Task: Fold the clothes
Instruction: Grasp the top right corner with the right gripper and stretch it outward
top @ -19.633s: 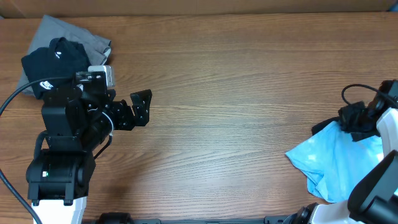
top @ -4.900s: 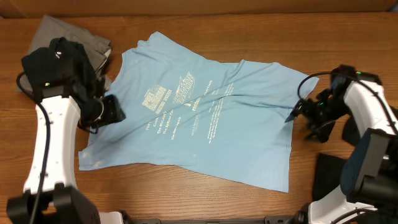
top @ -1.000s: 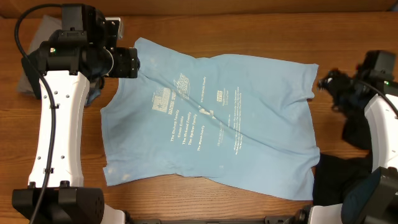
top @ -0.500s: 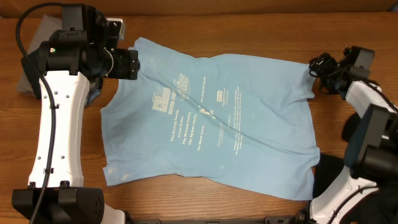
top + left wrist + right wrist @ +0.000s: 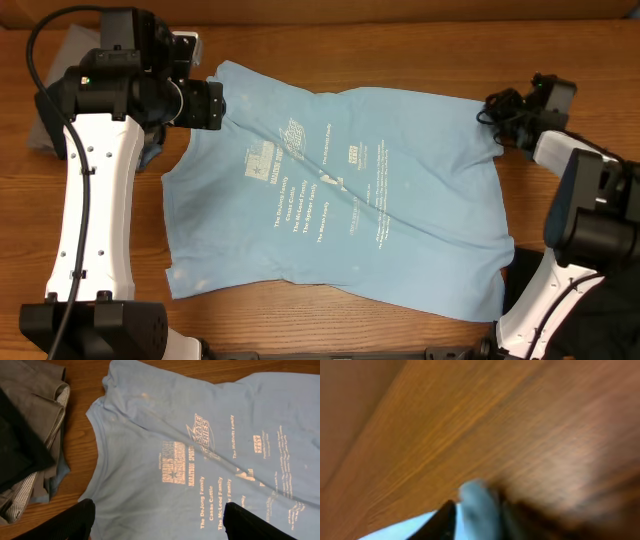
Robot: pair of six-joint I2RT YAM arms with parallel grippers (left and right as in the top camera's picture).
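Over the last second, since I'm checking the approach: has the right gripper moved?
Yes. The right gripper went left and toward the far edge of the table, reaching the top-right corner of the light blue T-shirt.

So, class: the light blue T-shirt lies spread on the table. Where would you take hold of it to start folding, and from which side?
Pinch the light blue T-shirt at its two far corners: hem corner from the right, shoulder from the left. It lies flat, so only edges offer cloth to grip, and bare table beside both corners probably allows a low sideways approach.
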